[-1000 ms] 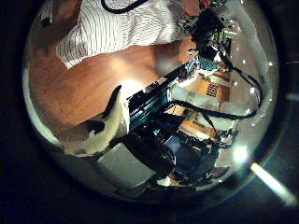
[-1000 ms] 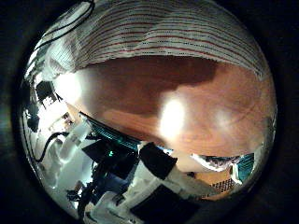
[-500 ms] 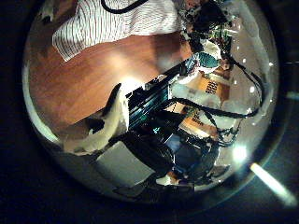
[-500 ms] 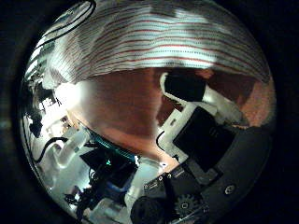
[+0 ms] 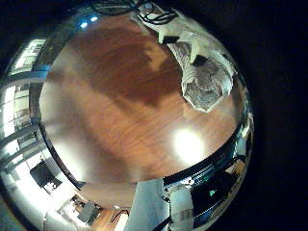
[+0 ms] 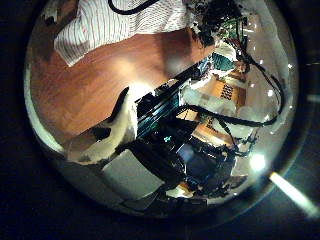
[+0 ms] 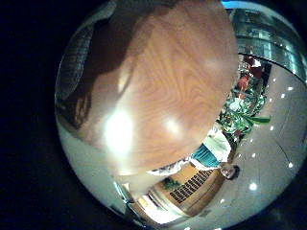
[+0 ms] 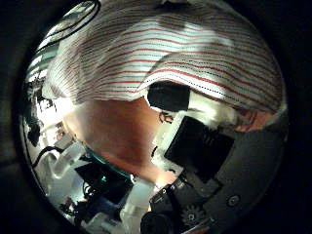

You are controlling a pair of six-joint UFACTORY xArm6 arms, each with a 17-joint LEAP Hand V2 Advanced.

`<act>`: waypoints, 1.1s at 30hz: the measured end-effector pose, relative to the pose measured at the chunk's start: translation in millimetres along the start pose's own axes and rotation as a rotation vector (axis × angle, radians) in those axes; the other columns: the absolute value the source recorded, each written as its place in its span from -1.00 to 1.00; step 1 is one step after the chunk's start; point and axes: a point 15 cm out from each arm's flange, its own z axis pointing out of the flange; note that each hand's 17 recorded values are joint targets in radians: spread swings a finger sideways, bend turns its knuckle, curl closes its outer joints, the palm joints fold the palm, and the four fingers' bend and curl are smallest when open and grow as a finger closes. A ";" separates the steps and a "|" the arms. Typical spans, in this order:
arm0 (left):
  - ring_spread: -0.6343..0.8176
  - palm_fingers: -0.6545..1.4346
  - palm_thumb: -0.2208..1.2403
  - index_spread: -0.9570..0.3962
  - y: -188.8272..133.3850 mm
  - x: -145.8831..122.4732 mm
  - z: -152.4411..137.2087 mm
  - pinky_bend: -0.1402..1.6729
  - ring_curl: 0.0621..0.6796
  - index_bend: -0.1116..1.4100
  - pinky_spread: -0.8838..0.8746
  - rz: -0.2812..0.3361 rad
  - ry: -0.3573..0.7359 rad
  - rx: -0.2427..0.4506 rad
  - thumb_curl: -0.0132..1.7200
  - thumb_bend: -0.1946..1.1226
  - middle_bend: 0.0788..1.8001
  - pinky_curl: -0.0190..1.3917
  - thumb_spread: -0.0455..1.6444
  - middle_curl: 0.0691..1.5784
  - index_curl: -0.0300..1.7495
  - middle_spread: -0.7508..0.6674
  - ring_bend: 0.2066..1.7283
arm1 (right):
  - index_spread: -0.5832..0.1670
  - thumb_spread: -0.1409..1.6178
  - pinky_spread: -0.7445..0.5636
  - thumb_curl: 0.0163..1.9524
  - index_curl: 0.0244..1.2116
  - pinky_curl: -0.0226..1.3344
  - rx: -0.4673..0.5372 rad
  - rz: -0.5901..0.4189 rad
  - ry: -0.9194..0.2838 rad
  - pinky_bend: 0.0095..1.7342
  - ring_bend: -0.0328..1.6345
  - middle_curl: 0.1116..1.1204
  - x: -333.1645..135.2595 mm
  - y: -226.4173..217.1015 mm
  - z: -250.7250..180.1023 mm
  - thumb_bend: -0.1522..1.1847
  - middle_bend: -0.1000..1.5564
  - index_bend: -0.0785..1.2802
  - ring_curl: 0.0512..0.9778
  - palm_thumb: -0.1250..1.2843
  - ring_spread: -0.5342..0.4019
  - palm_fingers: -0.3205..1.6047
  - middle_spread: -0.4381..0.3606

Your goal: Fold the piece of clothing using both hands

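The striped garment lies spread on the wooden table and fills much of the right thumb side palm view, so it is close under my right hand. Parts of that hand reach over the garment's hem. In the left thumb side palm view the garment lies at the far end of the table, with a hand at its edge. My left hand is at the garment, its visible finger relaxed and holding nothing.
The left little finger side palm view shows bare table and a bunched part of the garment near its edge. The right little finger side palm view shows bare table and the room beyond.
The right palm has come closer to the garment, which now fills more of its view. Parts of the right hand have moved up in that view and now reach the hem. The left palm's view is almost unchanged.
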 end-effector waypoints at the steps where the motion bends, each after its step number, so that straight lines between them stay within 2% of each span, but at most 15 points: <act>1: 0.15 -0.17 -0.04 0.38 0.2 -0.1 1.7 -0.47 -0.41 -0.60 0.31 0.000 0.001 -0.004 -0.60 -0.73 -0.88 -0.43 0.44 -0.63 -0.43 0.24 -0.45 | -0.73 0.23 -0.39 -0.47 0.25 -0.09 0.001 0.001 0.001 0.45 0.53 0.45 0.4 0.3 -1.3 -0.78 0.34 0.29 0.24 0.67 -0.44 0.52 -0.62; 10: 0.15 -0.17 -0.03 0.38 3.6 1.4 19.9 -0.48 -0.42 -0.60 0.31 0.001 0.018 -0.046 -0.60 -0.73 -0.89 -0.43 0.44 -0.64 -0.43 0.23 -0.46 | -0.59 0.29 -0.26 -0.40 0.52 0.07 0.016 0.017 0.005 0.55 0.64 0.64 12.2 7.1 -13.1 -0.79 0.49 0.47 0.43 0.71 -0.41 0.39 -0.52; 23: 0.15 -0.17 -0.04 0.37 -8.0 16.5 49.7 -0.48 -0.43 -0.60 0.31 0.012 0.078 -0.074 -0.60 -0.73 -0.89 -0.43 0.45 -0.65 -0.43 0.22 -0.46 | -0.50 0.35 -0.19 -0.35 0.70 0.22 0.058 0.030 0.031 0.58 0.69 0.75 17.8 21.0 -55.6 -0.79 0.58 0.55 0.59 0.69 -0.39 0.29 -0.44; 28: 0.15 -0.16 -0.05 0.37 -10.1 18.2 40.2 -0.48 -0.44 -0.60 0.31 0.014 0.081 -0.047 -0.60 -0.73 -0.89 -0.44 0.45 -0.65 -0.43 0.22 -0.46 | -0.48 0.35 -0.18 -0.34 0.74 0.27 0.108 0.015 0.087 0.57 0.71 0.76 16.7 30.8 -97.6 -0.79 0.60 0.55 0.63 0.69 -0.38 0.27 -0.42; 33: 0.14 -0.16 -0.05 0.37 -7.9 19.3 18.8 -0.49 -0.44 -0.60 0.31 0.016 0.079 -0.003 -0.60 -0.73 -0.88 -0.44 0.46 -0.65 -0.43 0.21 -0.45 | -0.46 0.37 -0.18 -0.33 0.78 0.31 0.125 -0.064 0.186 0.56 0.71 0.76 -5.8 40.0 -137.0 -0.79 0.62 0.56 0.66 0.68 -0.39 0.26 -0.41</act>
